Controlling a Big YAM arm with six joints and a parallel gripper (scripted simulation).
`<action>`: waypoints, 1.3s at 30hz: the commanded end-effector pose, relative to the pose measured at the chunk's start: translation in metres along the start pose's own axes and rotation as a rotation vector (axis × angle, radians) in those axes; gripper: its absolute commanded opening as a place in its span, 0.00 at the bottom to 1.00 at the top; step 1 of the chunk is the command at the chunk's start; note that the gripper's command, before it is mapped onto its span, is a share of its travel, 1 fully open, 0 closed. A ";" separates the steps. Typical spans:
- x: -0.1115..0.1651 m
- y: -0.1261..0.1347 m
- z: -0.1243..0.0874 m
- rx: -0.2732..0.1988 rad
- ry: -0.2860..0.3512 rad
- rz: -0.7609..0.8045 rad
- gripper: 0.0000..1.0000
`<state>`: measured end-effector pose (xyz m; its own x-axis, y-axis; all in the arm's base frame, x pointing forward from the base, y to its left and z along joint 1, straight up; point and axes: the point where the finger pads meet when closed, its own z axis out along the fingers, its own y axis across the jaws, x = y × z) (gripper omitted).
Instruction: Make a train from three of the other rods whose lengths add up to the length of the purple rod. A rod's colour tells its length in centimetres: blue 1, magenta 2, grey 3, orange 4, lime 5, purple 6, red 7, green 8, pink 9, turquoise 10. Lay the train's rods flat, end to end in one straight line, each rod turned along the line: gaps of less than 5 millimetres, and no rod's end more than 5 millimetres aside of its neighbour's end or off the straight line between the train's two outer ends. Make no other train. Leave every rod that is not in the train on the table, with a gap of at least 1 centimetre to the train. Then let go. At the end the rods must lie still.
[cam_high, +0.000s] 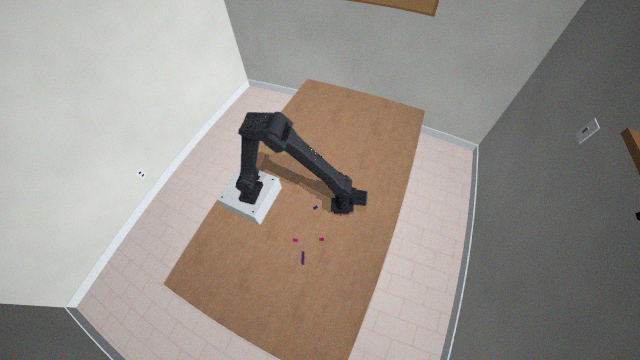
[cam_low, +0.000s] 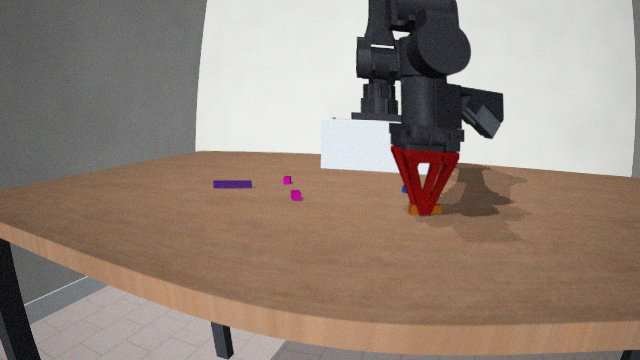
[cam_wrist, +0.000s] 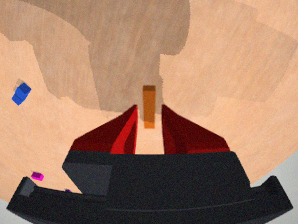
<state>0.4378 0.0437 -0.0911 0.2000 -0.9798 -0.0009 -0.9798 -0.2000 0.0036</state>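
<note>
My gripper (cam_low: 425, 204) is down at the table top with its red fingers on either side of the orange rod (cam_low: 433, 212). In the wrist view the orange rod (cam_wrist: 149, 106) lies flat between the fingertips of the gripper (cam_wrist: 149, 129), with a thin gap on each side, so the fingers are narrowly open and do not clamp it. The blue rod (cam_low: 404, 189) lies just behind the fingers. Two magenta rods (cam_low: 287, 180) (cam_low: 296, 195) lie to the left, apart from each other. The purple rod (cam_low: 232, 184) lies flat further left. From above, the gripper (cam_high: 341, 207) hides the orange rod.
The arm's white base block (cam_high: 250, 200) stands at the table's left edge. In the overhead view the blue rod (cam_high: 315, 207) is left of the gripper, and the magenta rods (cam_high: 295, 240) (cam_high: 321, 239) and purple rod (cam_high: 303, 257) lie nearer the bottom of the picture.
</note>
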 end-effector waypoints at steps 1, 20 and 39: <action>-0.003 -0.009 -0.008 0.034 -0.001 -0.011 0.23; -0.003 -0.009 -0.008 0.034 -0.001 -0.011 0.23; -0.003 -0.009 -0.008 0.034 -0.001 -0.011 0.04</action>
<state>0.4378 0.0437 -0.0911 0.2000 -0.9798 -0.0009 -0.9798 -0.2000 0.0037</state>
